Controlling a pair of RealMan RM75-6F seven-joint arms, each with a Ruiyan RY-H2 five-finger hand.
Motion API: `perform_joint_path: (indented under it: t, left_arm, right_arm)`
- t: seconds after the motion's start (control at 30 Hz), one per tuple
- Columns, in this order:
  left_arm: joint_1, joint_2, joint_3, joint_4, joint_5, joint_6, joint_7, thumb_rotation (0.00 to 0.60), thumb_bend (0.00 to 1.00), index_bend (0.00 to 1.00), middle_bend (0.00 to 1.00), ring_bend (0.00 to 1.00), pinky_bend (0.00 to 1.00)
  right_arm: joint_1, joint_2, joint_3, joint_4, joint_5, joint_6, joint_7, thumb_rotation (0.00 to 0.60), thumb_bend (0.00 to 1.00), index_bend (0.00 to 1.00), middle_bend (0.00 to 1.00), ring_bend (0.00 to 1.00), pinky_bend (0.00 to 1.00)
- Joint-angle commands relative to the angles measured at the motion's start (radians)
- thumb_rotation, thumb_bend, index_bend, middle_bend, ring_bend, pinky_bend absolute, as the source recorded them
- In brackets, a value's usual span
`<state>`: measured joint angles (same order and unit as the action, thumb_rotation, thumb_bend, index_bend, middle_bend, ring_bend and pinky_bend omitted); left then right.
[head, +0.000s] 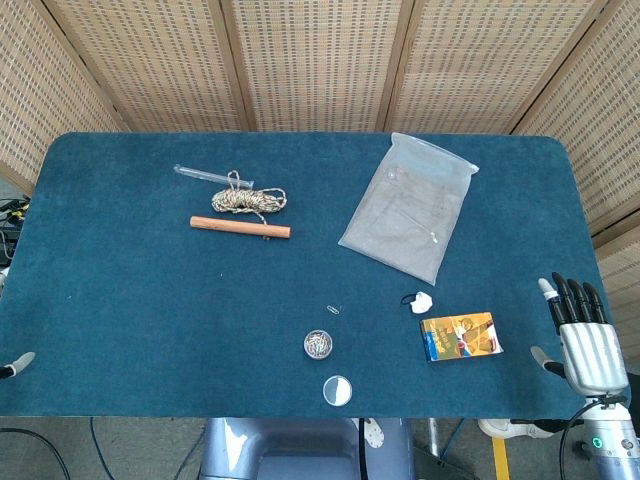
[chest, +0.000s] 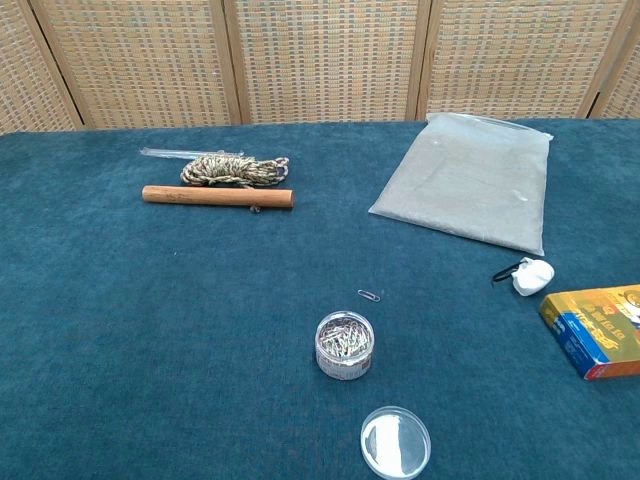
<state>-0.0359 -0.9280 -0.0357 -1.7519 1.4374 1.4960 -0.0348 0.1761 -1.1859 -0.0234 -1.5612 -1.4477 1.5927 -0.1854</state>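
- Woven screens back a blue-carpeted table (head: 150, 300).
- Right hand (head: 580, 335) hovers at the table's right edge, fingers spread, holding nothing; nearest is the orange box (head: 460, 336), well apart.
- Left hand (head: 15, 364) barely shows at the left edge; finger state unclear.
- Risk, as I judge it: a sweeping reach could tip the open jar of paper clips (chest: 344, 345), whose lid (chest: 395, 441) lies near it.

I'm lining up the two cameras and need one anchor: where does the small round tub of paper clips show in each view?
Head view: the tub of paper clips sits low, near the middle, just above its loose lid.
Chest view: the tub is slightly right of centre, lower half, with the lid below-right.
Shared landmark: the single stray paper clip just beyond the tub.
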Motion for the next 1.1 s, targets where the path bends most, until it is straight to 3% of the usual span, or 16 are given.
perform_joint_path:
  t: [0.03,0.13,0.23,0.33,0.4,0.67,0.87,1.1]
  left_arm:
    - [0.003,0.001,0.0,0.001,0.005,0.005,-0.009,0.6,0.0,0.0,0.0,0.0,0.0]
    - [0.003,0.001,0.001,0.0,0.012,0.007,-0.006,0.6,0.0,0.0,0.0,0.0,0.0]
    - [0.001,-0.001,0.002,-0.002,0.016,0.006,0.001,0.6,0.0,0.0,0.0,0.0,0.0]
    - [-0.002,-0.003,0.001,-0.004,0.013,-0.001,0.011,0.6,0.0,0.0,0.0,0.0,0.0]
    - [-0.004,-0.004,-0.001,-0.004,0.01,-0.004,0.013,0.6,0.0,0.0,0.0,0.0,0.0]
    - [-0.015,-0.009,-0.006,0.0,-0.011,-0.03,0.024,0.6,0.0,0.0,0.0,0.0,0.0]
    - [-0.025,-0.012,-0.011,0.006,-0.029,-0.052,0.024,0.6,0.0,0.0,0.0,0.0,0.0]
    - [-0.034,-0.012,-0.015,0.014,-0.046,-0.075,0.016,0.6,0.0,0.0,0.0,0.0,0.0]
  right_arm:
    - [0.003,-0.012,0.008,0.014,-0.025,-0.013,0.028,0.6,0.0,0.0,0.0,0.0,0.0]
    - [0.042,-0.025,0.026,0.033,-0.087,-0.034,0.072,0.6,0.0,0.05,0.0,0.0,0.0]
    - [0.085,-0.041,0.044,0.054,-0.133,-0.063,0.14,0.6,0.0,0.24,0.0,0.0,0.0]
    - [0.186,-0.027,0.081,-0.009,-0.111,-0.223,0.263,0.6,0.04,0.33,0.0,0.0,0.0]
    - [0.221,-0.027,0.106,-0.035,-0.075,-0.284,0.258,0.6,0.11,0.37,0.0,0.0,0.0]
    - [0.361,-0.128,0.218,-0.14,0.21,-0.513,0.053,0.6,0.32,0.44,0.0,0.0,0.0]
    - [0.45,-0.253,0.267,-0.121,0.446,-0.574,-0.123,0.6,0.34,0.49,0.0,0.0,0.0]
    - [0.523,-0.39,0.258,-0.063,0.609,-0.571,-0.282,0.6,0.34,0.49,0.0,0.0,0.0]
